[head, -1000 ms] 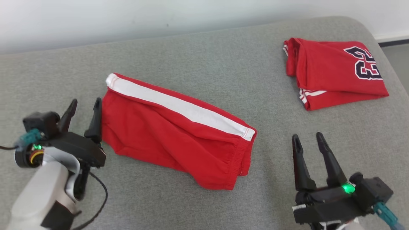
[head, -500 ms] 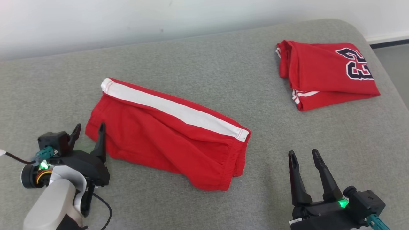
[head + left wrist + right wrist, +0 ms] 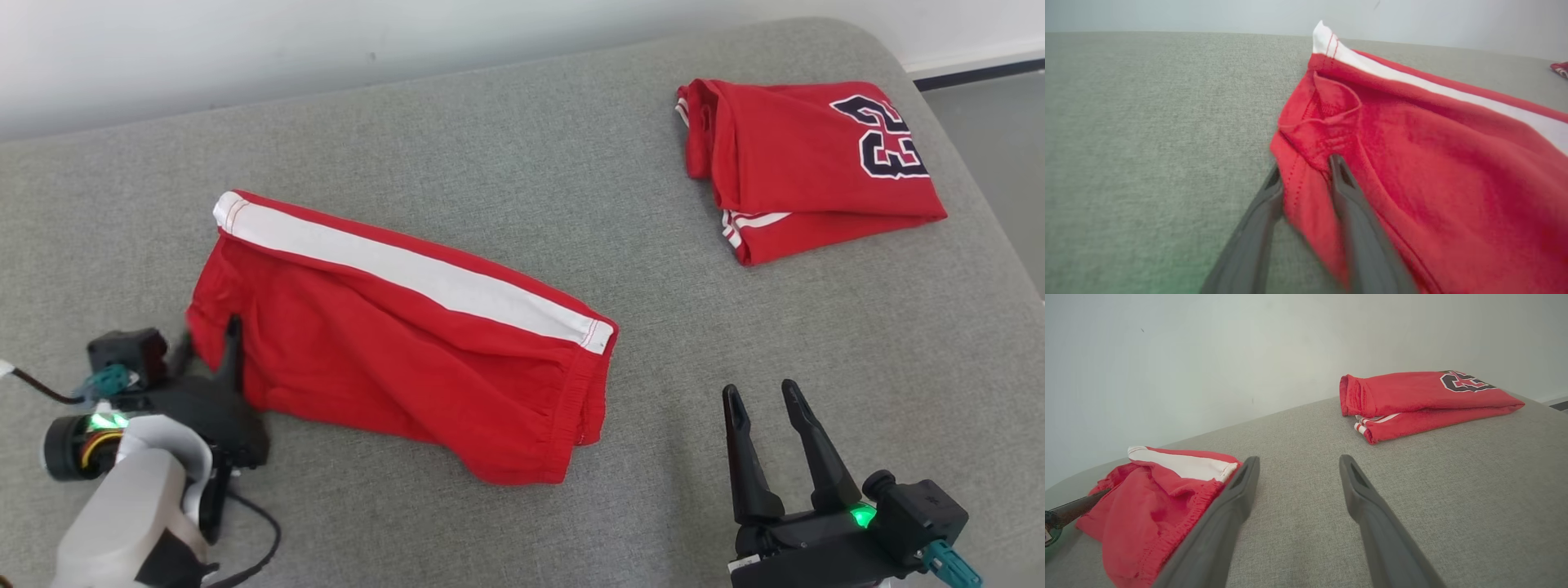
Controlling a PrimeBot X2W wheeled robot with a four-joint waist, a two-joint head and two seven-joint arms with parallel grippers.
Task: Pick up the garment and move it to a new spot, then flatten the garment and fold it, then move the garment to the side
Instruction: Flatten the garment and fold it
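Two blurred left jaws straddle the red shorts (image 3: 1433, 171), grip unclear; right jaws open.

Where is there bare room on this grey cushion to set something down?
The widest bare stretch runs between the red shorts and the folded jersey, reaching forward to the right gripper. Another strip lies behind the shorts, along the wall. It is crowded at the shorts' left edge, around the left gripper.
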